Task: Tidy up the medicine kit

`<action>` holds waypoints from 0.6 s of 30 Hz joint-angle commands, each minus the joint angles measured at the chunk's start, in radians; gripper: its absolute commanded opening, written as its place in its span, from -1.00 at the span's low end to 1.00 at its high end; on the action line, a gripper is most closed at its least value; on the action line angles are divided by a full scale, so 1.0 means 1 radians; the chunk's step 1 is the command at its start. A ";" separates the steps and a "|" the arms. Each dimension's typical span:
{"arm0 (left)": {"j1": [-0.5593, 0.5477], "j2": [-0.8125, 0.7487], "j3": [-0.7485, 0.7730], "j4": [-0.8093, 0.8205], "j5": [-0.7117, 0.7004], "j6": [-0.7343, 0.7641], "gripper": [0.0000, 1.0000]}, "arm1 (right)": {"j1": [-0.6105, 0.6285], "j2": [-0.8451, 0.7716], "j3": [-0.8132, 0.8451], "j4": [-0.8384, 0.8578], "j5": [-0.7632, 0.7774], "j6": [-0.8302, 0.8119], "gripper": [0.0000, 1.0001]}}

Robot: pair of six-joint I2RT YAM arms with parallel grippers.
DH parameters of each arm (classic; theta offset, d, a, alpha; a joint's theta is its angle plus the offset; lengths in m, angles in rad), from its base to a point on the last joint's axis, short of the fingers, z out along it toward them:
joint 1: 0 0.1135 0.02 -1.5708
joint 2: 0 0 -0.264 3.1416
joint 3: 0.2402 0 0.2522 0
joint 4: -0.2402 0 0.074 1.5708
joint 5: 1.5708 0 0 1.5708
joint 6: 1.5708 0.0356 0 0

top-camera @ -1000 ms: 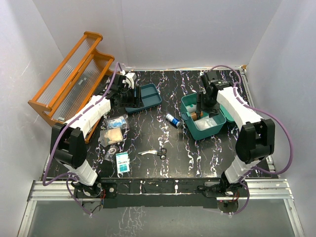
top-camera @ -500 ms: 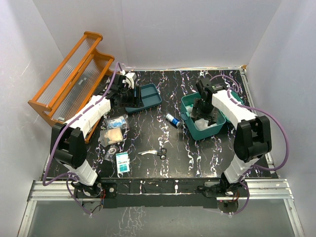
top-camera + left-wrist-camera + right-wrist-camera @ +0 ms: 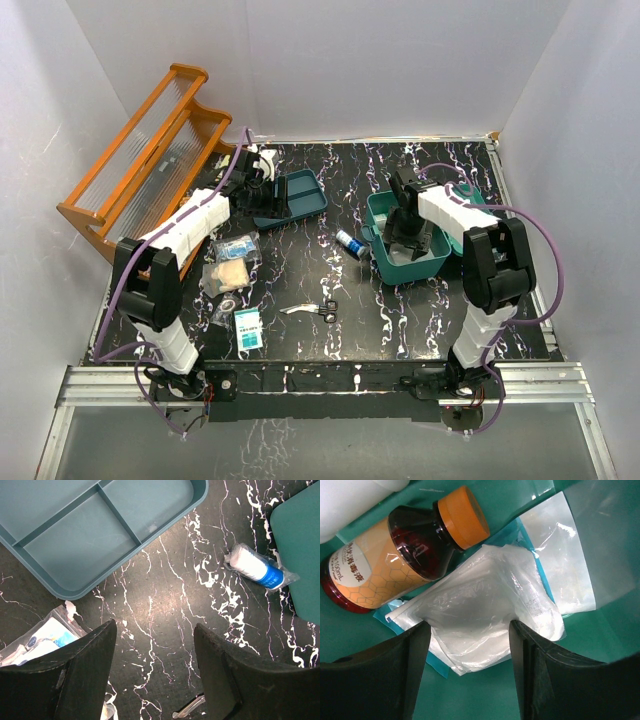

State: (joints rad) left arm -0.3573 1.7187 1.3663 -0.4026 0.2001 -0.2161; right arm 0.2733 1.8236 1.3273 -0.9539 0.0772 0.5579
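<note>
The medicine kit [image 3: 437, 262] is a teal-green box standing open at the right of the table. My right gripper [image 3: 406, 234] is down inside it. In the right wrist view the gripper [image 3: 469, 625] is open, its fingers on either side of a white plastic packet [image 3: 485, 590] lying on the kit's floor [image 3: 485, 700]. A brown bottle with an orange cap [image 3: 405, 555] lies beside the packet. My left gripper [image 3: 262, 186] is open and empty above the table next to a teal divided tray [image 3: 300, 192]. It holds nothing in the left wrist view [image 3: 155, 628].
A blue-and-white bandage roll [image 3: 348, 243] [image 3: 256, 567] lies left of the kit. Scissors [image 3: 316, 308], bagged supplies [image 3: 229, 272] and a small card [image 3: 248, 328] lie at the front left. An orange wooden rack [image 3: 150, 150] stands at the far left.
My right gripper has moved left and down into the kit, over the packet. My left arm has shifted slightly toward the far edge beside the tray.
</note>
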 commanded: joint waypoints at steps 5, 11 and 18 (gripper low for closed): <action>-0.003 -0.007 0.049 -0.030 -0.031 0.033 0.24 | 0.004 -0.189 0.005 0.123 0.127 0.023 0.23; -0.002 -0.012 0.037 -0.023 -0.020 0.028 0.25 | 0.004 -0.288 0.020 0.154 0.097 -0.007 0.27; -0.002 -0.021 0.022 -0.017 -0.020 0.002 0.25 | 0.071 -0.314 0.067 0.203 0.033 -0.056 0.25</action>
State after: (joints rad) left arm -0.3573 1.7271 1.3746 -0.4156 0.1783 -0.2012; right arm 0.2901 1.5440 1.3396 -0.8330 0.1394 0.5385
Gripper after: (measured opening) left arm 0.621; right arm 0.628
